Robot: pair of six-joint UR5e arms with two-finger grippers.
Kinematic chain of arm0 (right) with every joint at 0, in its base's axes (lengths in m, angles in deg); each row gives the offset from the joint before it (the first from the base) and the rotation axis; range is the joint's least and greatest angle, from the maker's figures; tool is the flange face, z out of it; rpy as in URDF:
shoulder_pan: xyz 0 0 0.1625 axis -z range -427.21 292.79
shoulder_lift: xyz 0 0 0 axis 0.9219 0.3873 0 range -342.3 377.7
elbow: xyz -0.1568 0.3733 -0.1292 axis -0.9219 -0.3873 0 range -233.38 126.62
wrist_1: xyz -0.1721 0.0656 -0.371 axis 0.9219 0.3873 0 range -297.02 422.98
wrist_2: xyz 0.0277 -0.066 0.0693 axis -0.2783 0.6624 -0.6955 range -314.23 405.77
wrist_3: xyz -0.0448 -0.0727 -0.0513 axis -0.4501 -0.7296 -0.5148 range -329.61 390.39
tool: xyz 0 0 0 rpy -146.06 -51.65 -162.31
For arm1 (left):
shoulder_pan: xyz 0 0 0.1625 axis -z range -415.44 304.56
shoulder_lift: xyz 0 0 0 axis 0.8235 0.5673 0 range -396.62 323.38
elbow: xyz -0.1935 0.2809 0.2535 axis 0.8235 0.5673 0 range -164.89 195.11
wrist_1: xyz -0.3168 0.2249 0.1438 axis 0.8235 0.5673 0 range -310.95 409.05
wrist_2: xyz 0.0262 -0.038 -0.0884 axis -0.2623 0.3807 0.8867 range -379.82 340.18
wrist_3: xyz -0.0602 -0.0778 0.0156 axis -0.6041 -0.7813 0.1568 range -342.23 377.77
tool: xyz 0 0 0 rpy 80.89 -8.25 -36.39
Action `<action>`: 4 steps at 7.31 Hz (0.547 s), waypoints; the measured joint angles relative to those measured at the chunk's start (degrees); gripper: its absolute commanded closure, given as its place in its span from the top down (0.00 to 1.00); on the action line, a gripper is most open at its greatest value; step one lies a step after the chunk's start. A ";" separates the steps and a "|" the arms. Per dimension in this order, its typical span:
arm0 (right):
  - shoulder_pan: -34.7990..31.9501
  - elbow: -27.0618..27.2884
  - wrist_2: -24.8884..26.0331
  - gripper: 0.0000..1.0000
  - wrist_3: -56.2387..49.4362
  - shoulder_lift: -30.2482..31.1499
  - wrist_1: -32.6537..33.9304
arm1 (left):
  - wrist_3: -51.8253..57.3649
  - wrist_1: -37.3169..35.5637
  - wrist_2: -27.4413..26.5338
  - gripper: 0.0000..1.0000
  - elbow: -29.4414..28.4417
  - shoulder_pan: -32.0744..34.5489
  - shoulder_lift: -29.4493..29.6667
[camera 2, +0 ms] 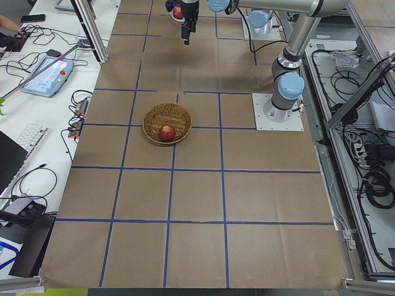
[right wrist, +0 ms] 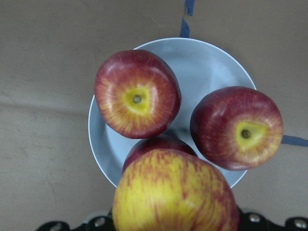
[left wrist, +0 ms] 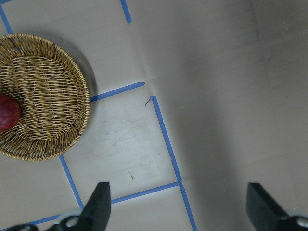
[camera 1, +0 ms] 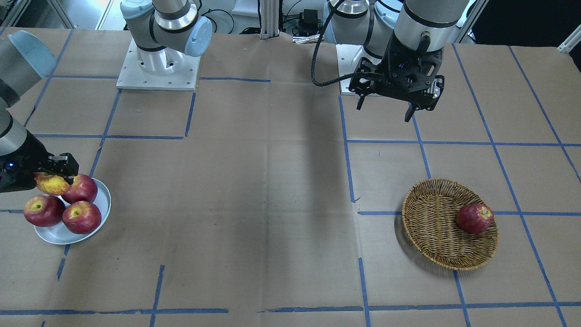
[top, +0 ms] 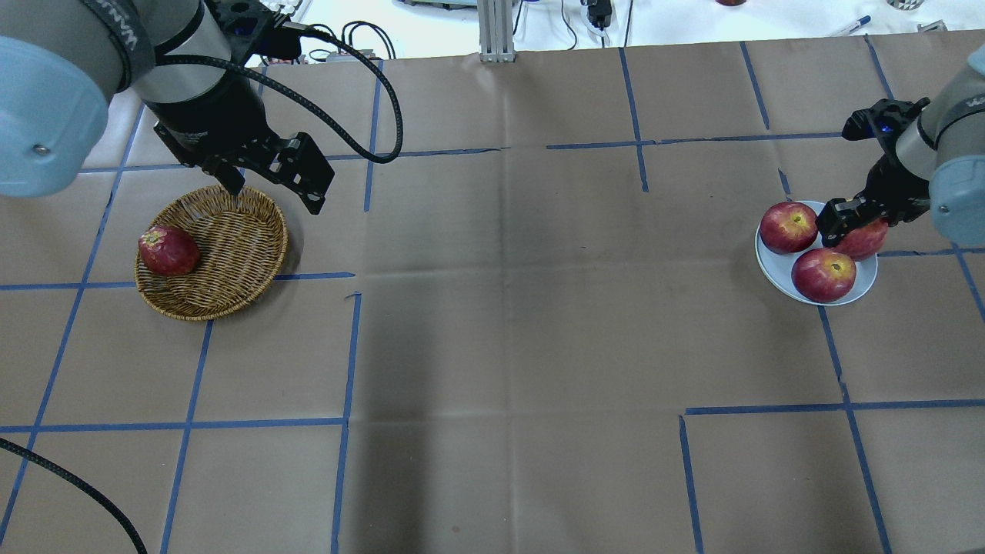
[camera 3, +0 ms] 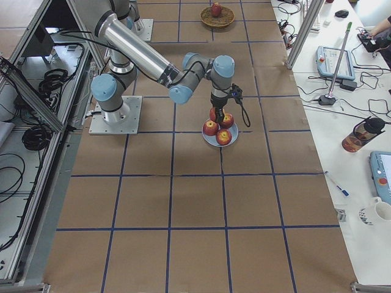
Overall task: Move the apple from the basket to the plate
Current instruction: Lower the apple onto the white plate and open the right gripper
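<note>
The apple [right wrist: 175, 192] hangs in the right end effector [camera 1: 56, 175] above the plate [right wrist: 211, 62].

Plate [right wrist: 207, 62] crowded — three dark apples [right wrist: 137, 94] fill it; little bare room at rim

Light falls bright and even from above, and the shadows are soft. In the front-facing view a broad dim band crosses the table paper [camera 1: 290, 204] from 12 to 6 o'clock, and the basket [camera 1: 431, 218] throws a soft shadow at its 8 o'clock. The overhead view is blown out white beyond the table at 12 o'clock. In the right wrist view the apple [right wrist: 173, 192], close to the lens at 6 o'clock, looks slightly soft; the plate [right wrist: 211, 62] is sharp and bluish. In the left wrist view the fingertips [left wrist: 98, 202] of the left gripper [left wrist: 177, 192], at 6 o'clock, are blurred.
</note>
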 measured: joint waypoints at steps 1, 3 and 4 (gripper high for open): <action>0.55 0.52 -0.04 0.52 -1.27 -0.23 1.87 | 0.02 0.00 0.00 0.99 0.00 0.00 -0.02; 0.96 0.60 -0.59 0.53 -1.92 -0.78 4.40 | 0.03 0.00 0.05 0.99 0.02 0.00 -0.15; 0.97 0.57 -1.17 0.53 -1.88 -1.43 5.57 | 0.03 0.00 0.07 0.99 0.05 0.00 -0.16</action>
